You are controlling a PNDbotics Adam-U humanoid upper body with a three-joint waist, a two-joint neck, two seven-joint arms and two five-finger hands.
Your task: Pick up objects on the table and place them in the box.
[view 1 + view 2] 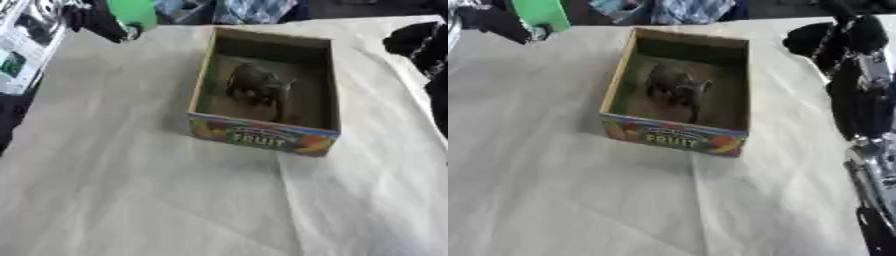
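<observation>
Inside the open cardboard box with the colourful FRUIT label (262, 137) lies a dark grey lumpy object (256, 86), on the box floor. On the white-clothed surface (131, 190) around it I see nothing left to pick. At right, the black right hand (833, 42) is raised beside the box; whether its fingers are spread I cannot tell. Placing is not done: the left hand still holds a green item; next, place it in the box.

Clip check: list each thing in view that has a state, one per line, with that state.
Box: upright on the table, top open, printed FRUIT side facing the camera.
Dark toy animal: inside the box, resting on its floor.
Right hand: raised at the right edge, beside the box, touching nothing; fingers not readable.
Left hand: raised at the top left edge, holding a green item.
Tablecloth: spread flat, slightly creased.
</observation>
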